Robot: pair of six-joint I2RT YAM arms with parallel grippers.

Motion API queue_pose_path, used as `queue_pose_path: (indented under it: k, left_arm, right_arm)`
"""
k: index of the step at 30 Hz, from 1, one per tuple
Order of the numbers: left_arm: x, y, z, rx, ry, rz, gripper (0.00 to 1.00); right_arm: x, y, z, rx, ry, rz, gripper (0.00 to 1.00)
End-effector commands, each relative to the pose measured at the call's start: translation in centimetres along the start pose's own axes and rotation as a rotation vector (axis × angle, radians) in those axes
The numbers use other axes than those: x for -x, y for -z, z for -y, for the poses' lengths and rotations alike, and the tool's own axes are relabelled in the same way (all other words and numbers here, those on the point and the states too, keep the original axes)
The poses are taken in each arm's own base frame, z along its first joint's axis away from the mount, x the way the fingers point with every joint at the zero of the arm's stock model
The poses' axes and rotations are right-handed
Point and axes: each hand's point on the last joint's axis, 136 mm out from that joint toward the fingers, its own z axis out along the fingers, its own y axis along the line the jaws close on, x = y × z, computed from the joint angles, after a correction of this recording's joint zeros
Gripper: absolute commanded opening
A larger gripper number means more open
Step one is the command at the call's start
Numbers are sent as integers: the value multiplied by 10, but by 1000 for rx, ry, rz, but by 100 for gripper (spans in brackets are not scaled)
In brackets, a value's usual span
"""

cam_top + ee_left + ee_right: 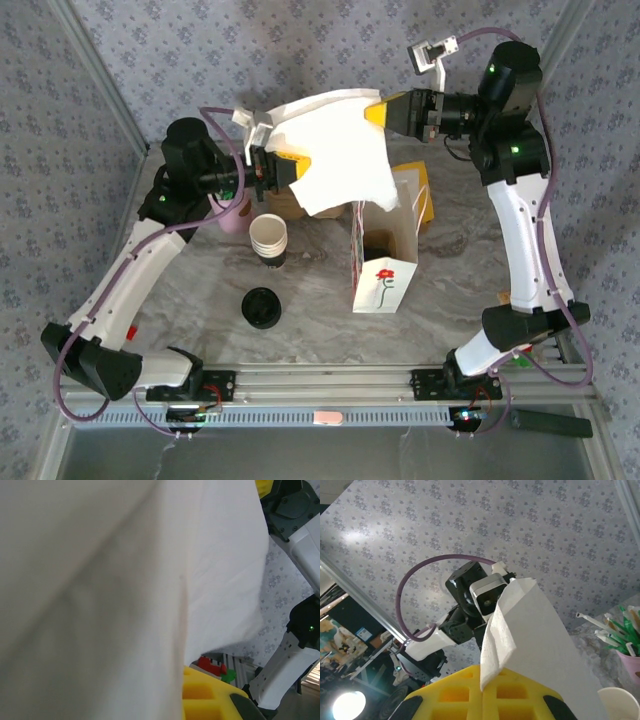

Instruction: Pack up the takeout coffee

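Two grippers share one load in the overhead view: the left gripper [268, 172] and the right gripper [385, 110] are each clamped on an opposite edge of a white paper sheet [335, 150], stretching it in the air above the back of the table [470, 270]. I take that as spreading it so it can line or cover the open paper bag [385, 275], the one with a red flower on its front, which stands just below. A flat black lid sits untouched near the front, well apart from both grippers and to the left of the bag. A stack of paper cups [268, 236] and a pink cup [233, 218] stand behind it. The sheet hides part of the bag's mouth and whatever lies under it.

On the left wrist camera the sheet is pressed right up to the lens, so the pinch itself cannot be made out. A yellow pad [200, 694] pokes out at the bottom, and the right arm [295, 630] shows past the paper's edge.

On the right wrist camera the grip is plain: the yellow pads [520, 700] are closed on a folded corner of the paper, which runs off toward the left arm's wrist [475, 592]. The pink cup's green and white sticks are cut off at the frame's edge.
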Motion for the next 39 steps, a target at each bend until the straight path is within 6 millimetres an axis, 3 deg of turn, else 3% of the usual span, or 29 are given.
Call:
queue_pose_path:
  k: [1,6,11,15,19,23,29,39]
  left_arm:
    - [20,6,6,57,-29,36,0]
    - [24,5,-16,183,134,30,0]
    - [10,-4,-33,230,282,-79,0]
    - [4,-11,-44,273,317,-112,0]
    - [4,-12,-51,341,263,-140,0]
    - [2,-7,-55,391,210,-200,0]
    - [13,1,-55,471,75,-236,0]
    - [35,20,-69,796,-402,-320,0]
  right_arm:
    - [1,6,4,-57,29,29,0]
    - [0,9,24,-147,29,60,0]
    - [1,10,42,-202,25,89,2]
    - [-3,7,44,-188,24,78,12]
    - [-10,4,38,-145,36,47,26]
    - [-9,12,45,-174,60,59,38]
    - [-3,14,58,-156,55,76,44]
    - [6,18,62,-189,133,85,56]
